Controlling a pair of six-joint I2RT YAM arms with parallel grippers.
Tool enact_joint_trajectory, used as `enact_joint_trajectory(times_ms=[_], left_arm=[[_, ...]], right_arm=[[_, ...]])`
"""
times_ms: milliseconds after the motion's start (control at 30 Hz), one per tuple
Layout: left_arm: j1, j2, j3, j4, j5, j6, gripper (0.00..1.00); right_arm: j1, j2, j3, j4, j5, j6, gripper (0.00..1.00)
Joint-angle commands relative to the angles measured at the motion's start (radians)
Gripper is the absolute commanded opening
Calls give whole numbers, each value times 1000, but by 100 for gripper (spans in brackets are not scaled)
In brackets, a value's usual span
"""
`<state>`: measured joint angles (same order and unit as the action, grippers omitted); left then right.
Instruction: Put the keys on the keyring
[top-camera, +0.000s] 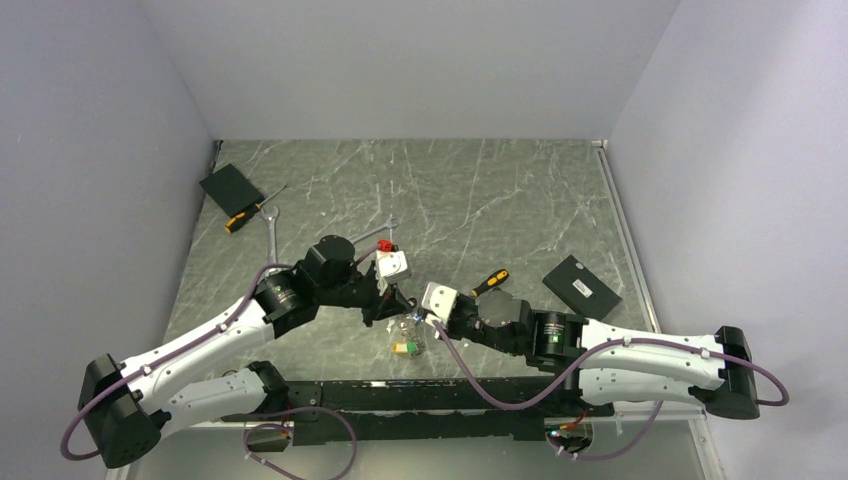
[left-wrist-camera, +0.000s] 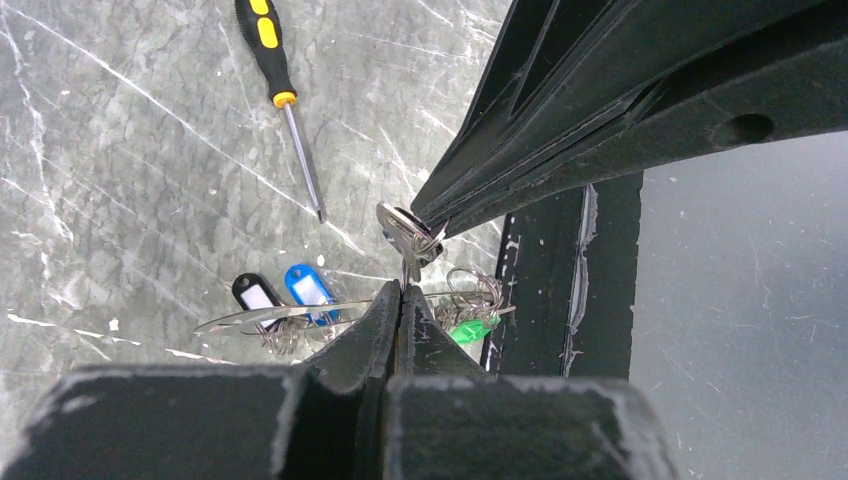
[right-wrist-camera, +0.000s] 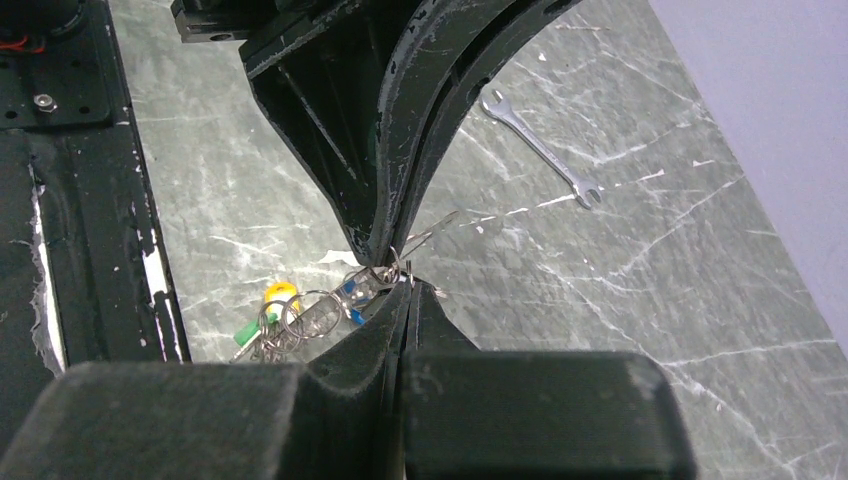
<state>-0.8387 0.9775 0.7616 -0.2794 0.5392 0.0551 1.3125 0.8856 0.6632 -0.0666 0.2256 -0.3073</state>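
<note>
My two grippers meet tip to tip well above the marble table (top-camera: 520, 190), near its front edge. The right gripper (left-wrist-camera: 432, 222) is shut on the round head of a bare silver key (left-wrist-camera: 402, 232). My left gripper (left-wrist-camera: 405, 288) is shut too, and its tips pinch the blade end of that same key. Behind the left fingers (left-wrist-camera: 365, 330) the keyring (left-wrist-camera: 260, 318) runs as a thin silver hoop. Black (left-wrist-camera: 255, 293), blue (left-wrist-camera: 308, 287) and green (left-wrist-camera: 466, 330) tagged keys cluster by it. The right wrist view adds a yellow tag (right-wrist-camera: 280, 294) below the right gripper (right-wrist-camera: 408, 285).
An orange-and-black screwdriver (top-camera: 490, 282) lies just right of the grippers, and another (top-camera: 245, 215) lies far left by a black box (top-camera: 231, 188). A second black box (top-camera: 581, 288) sits right. A wrench (right-wrist-camera: 540, 150) lies further back. The black base rail (top-camera: 430, 395) borders the near edge.
</note>
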Motion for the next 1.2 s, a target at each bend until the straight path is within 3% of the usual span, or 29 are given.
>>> enact_joint_trajectory(times_ms=[0,967,1167], left_arm=[[10,-6,53,48,39,-35,0],[16,-10,46,72,38,-49,0],[36,-20,16,138,43,-145,0]], right_arm=[[-1,9,49,25,-16,-7,0],[-1,81,29,40,19,-18,0],[-1,98,31,30,37,-24,0]])
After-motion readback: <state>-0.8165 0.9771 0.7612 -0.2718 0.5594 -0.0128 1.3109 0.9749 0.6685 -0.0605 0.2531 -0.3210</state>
